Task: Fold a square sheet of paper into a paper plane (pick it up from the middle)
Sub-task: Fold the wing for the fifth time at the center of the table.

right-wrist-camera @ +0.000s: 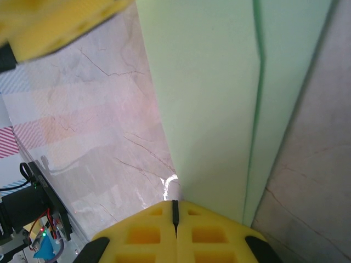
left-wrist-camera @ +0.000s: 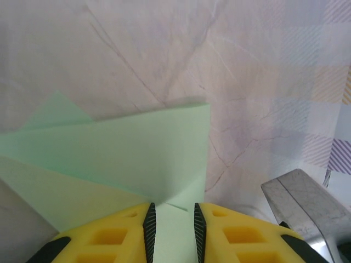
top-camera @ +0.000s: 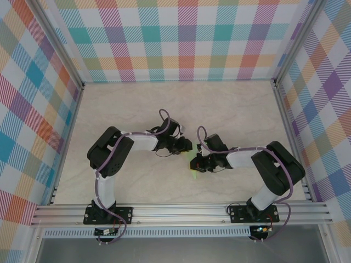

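Note:
The pale mint-green paper (top-camera: 193, 166), creased into a pointed folded shape, lies on the marble table between the two arms. Seen from the left wrist, folded layers of the paper (left-wrist-camera: 137, 159) fan out ahead, and one strip runs into the gap of my left gripper (left-wrist-camera: 173, 219), whose jaws stand a little apart around it. My left gripper (top-camera: 185, 147) sits just up and left of the paper. My right gripper (top-camera: 198, 163) is at the paper's right edge. In the right wrist view my right gripper (right-wrist-camera: 175, 211) is shut, its tips against the long folded paper (right-wrist-camera: 214, 98); whether it pinches the paper I cannot tell.
Marble tabletop (top-camera: 164, 104) is walled by checked panels on three sides, with an aluminium rail (top-camera: 181, 211) at the near edge. A yellow finger of the left gripper (right-wrist-camera: 55, 22) shows above the paper. A grey metal part (left-wrist-camera: 299, 205) sits at lower right.

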Action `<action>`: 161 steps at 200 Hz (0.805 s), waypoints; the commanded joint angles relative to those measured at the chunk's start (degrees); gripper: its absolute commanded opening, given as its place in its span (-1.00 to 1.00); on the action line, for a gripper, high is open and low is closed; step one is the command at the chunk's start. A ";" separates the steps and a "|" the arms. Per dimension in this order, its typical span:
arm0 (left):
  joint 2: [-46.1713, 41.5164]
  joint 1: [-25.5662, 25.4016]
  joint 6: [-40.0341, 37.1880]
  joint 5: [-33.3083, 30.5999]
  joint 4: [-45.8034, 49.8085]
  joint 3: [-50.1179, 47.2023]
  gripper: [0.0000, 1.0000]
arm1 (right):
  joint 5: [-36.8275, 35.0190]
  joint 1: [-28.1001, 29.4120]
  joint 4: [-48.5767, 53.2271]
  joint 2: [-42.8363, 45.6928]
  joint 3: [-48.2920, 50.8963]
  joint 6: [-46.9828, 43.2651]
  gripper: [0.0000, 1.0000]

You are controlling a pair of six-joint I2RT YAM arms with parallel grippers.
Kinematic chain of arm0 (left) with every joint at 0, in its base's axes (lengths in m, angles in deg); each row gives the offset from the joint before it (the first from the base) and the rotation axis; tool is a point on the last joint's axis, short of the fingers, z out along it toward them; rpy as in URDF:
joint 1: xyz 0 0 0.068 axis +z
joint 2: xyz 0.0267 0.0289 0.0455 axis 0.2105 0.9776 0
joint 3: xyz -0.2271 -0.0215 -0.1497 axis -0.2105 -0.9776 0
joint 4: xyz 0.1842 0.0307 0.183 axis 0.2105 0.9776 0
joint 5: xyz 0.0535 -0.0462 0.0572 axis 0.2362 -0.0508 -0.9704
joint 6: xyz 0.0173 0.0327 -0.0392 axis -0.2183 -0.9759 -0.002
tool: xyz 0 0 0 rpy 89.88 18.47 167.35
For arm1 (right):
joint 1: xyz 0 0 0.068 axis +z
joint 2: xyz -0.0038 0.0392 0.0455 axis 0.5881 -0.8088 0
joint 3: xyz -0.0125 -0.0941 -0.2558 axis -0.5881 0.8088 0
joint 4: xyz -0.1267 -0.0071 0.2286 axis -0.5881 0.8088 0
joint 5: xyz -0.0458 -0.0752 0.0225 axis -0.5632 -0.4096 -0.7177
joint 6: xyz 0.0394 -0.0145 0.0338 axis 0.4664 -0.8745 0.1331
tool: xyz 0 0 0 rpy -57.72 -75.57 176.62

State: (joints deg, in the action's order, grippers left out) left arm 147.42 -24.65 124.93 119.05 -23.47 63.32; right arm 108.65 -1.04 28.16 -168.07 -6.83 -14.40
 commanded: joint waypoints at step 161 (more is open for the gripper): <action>4.09 9.73 -8.73 -2.92 11.60 12.32 -0.36 | 3.33 0.17 5.56 -2.33 -0.68 -0.23 -0.92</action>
State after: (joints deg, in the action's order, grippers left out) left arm 152.40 -15.90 119.25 118.28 -16.56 73.50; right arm 110.95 -1.26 28.47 -168.64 -6.98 -14.56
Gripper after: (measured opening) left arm 0.315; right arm 0.045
